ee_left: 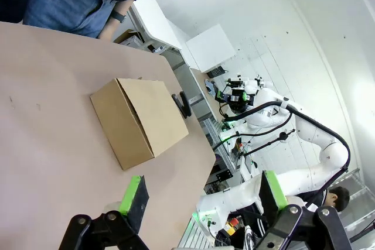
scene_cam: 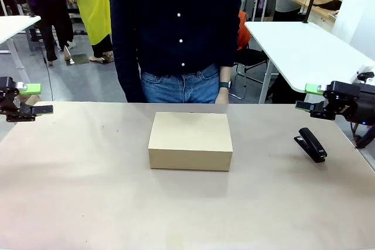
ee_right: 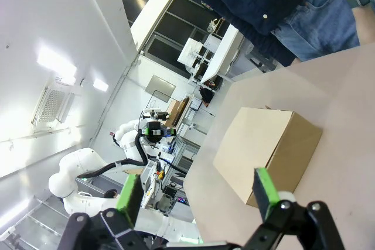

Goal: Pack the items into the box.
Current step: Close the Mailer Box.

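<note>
Two grippers face you from the edges of the counter (scene_cam: 88, 203), both empty with fingers spread apart. Your left gripper (scene_cam: 30, 99) hovers at the left edge, and your right gripper (scene_cam: 309, 98) hovers at the right edge, each well apart from the box (scene_cam: 190, 140). You will find the box near the middle of the counter, lid shut, with bare surface all around it. Your left wrist view shows the box (ee_left: 139, 120) ahead of the green pads (ee_left: 132, 194), apart from them. Your right wrist view shows it (ee_right: 266, 152) likewise beyond the fingers (ee_right: 265, 190). One black stapler (scene_cam: 311, 144) lies on the counter below the right gripper. You also have a person (scene_cam: 176, 33) in a dark shirt and jeans standing at the far side behind the box.
</note>
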Motion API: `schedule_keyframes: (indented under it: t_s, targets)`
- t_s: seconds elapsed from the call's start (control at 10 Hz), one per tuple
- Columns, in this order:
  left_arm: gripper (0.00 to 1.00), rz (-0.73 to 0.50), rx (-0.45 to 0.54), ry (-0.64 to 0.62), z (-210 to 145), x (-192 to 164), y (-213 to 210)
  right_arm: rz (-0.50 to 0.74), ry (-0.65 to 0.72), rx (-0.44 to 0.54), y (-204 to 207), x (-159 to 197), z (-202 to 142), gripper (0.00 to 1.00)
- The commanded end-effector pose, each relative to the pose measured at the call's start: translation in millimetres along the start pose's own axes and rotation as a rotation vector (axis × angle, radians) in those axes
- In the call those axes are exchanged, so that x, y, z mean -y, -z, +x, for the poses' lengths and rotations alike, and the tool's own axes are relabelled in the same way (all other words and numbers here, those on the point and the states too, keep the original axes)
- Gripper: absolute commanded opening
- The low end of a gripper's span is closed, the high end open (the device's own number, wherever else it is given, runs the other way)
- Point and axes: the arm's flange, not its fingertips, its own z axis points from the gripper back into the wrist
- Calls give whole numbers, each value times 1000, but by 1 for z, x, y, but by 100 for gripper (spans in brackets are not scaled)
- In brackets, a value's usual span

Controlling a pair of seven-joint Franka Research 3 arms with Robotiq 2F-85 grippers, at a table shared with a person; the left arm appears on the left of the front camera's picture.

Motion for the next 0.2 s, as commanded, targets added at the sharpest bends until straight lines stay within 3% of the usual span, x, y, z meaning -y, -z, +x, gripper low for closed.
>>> schedule_keyframes:
  t_s: [0.0,0.1]
  targets:
    - [100,4,3,22,1,2,-2,9,-5,3,1,-2,1,100]
    - [100,4,3,22,1,2,-2,9,-5,3,1,-2,1,100]
